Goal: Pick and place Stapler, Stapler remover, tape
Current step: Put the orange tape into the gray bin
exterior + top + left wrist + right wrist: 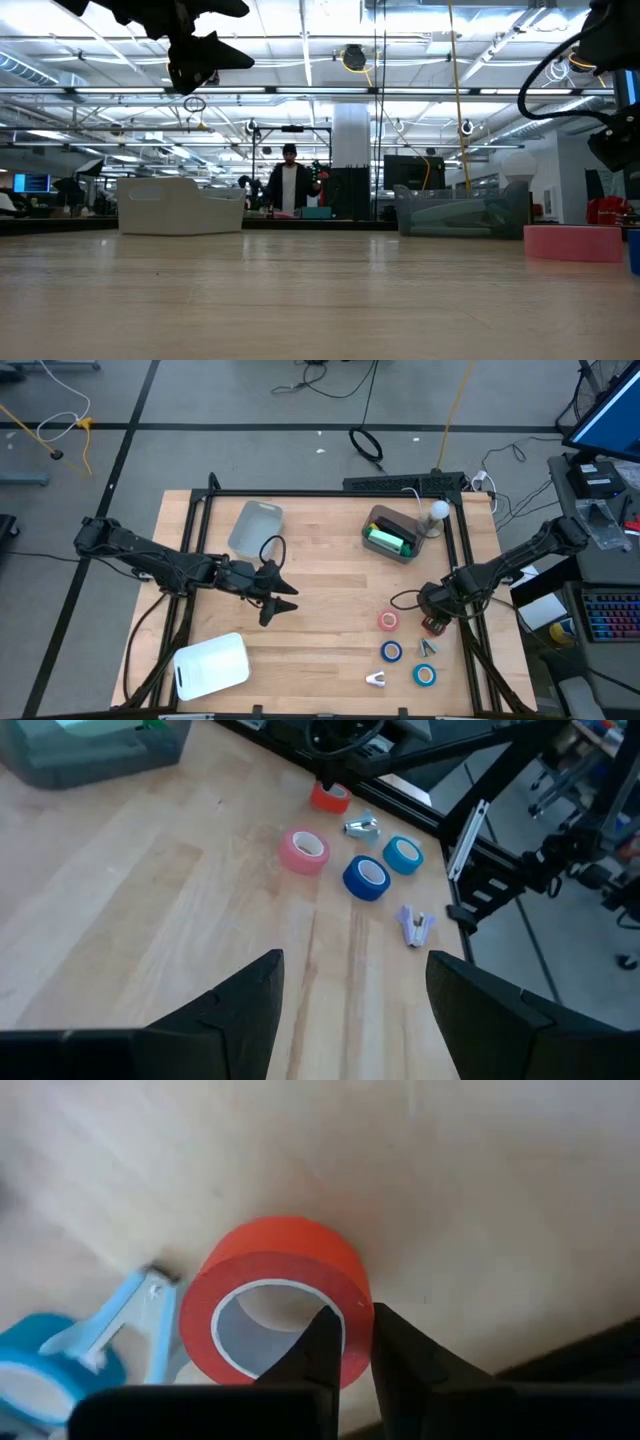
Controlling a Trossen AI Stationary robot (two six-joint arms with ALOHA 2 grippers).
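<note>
My right gripper (432, 622) is down at the table's right edge, shut on a red tape roll (275, 1295). A pink-red roll (388, 621), a blue roll (391, 651) and a lighter blue roll (425, 675) lie flat nearby. Beside them lie two staple removers, one pale blue (428, 647) and one white (376, 679). A green stapler (388, 540) lies in the grey bin (405, 553). My left gripper (280, 605) hovers open above the table's middle, well clear of the rolls (305, 851). My right gripper pinches the red roll's wall (352, 1315), with one finger (320, 1345) inside the white centre hole and the other (400, 1355) outside. The fingers come from above, slanting down. Whether the roll still rests on the table I cannot tell.
A clear bin (256, 528) stands at the far left of the board and a white bin (210, 665) at its near left corner. A white bulb-shaped object (438, 511) sits beyond the grey bin. Bare wood lies between the two arms. A person stands far behind the table (289, 185).
</note>
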